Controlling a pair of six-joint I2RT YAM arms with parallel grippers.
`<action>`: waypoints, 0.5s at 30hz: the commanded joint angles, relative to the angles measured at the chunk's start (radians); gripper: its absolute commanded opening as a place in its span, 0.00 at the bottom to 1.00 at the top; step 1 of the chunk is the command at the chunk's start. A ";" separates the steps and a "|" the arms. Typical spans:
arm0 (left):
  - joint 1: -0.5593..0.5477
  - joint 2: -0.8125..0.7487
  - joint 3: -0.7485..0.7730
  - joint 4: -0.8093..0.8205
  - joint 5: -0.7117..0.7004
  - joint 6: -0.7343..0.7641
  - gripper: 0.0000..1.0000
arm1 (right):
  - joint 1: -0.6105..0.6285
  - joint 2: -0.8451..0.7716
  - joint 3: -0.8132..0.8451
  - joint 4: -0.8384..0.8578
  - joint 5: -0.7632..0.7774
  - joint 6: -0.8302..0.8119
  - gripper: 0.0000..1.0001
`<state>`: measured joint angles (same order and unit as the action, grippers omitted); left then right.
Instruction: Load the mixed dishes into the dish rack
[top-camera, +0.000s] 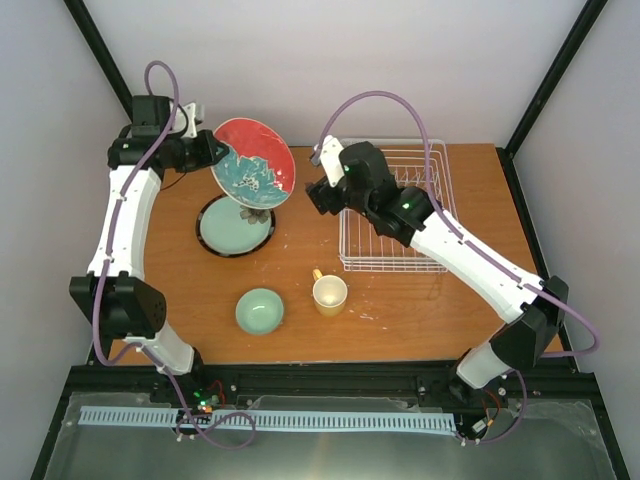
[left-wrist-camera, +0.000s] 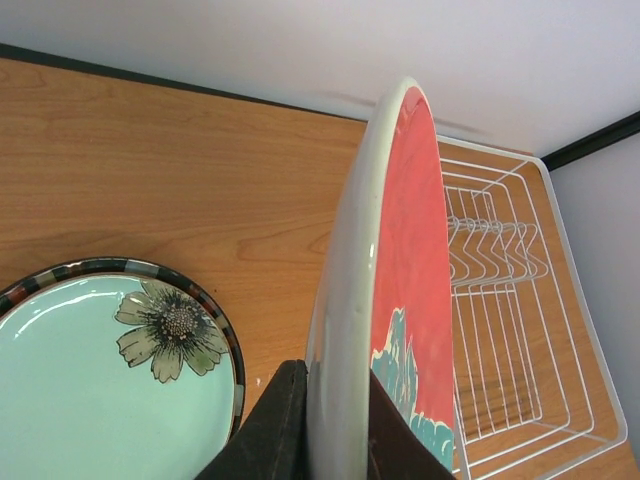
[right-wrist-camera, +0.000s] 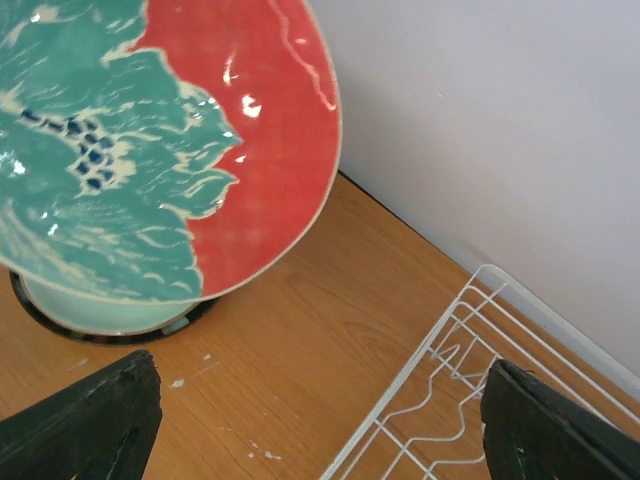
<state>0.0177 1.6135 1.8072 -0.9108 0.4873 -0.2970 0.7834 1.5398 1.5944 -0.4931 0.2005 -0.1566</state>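
My left gripper (top-camera: 216, 150) is shut on the rim of the red plate with teal flower (top-camera: 255, 165) and holds it tilted on edge above the table, left of the white wire dish rack (top-camera: 392, 267). In the left wrist view the fingers (left-wrist-camera: 270, 430) clamp the plate's rim (left-wrist-camera: 345, 330), with the rack (left-wrist-camera: 500, 330) beyond it. The mint-green dark-rimmed plate (top-camera: 232, 228) lies flat below. My right gripper (top-camera: 318, 192) is open and empty at the rack's left edge, facing the red plate (right-wrist-camera: 150, 130).
A small mint-green bowl (top-camera: 260, 310) and a cream-yellow mug (top-camera: 329, 294) stand near the table's front. The rack holds no dishes that I can see; my right arm crosses over it. A white wall stands close behind the table.
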 joint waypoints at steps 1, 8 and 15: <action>0.005 0.039 0.140 0.003 0.063 -0.009 0.00 | 0.075 0.012 0.005 -0.032 0.066 -0.139 0.86; 0.006 0.093 0.196 -0.038 0.057 -0.011 0.01 | 0.199 0.097 -0.004 0.031 0.278 -0.392 0.90; 0.005 0.126 0.221 -0.063 0.065 -0.014 0.01 | 0.256 0.163 0.024 0.070 0.293 -0.465 0.91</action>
<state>0.0177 1.7519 1.9285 -1.0264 0.4824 -0.2962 1.0092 1.6764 1.5944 -0.4706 0.4446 -0.5407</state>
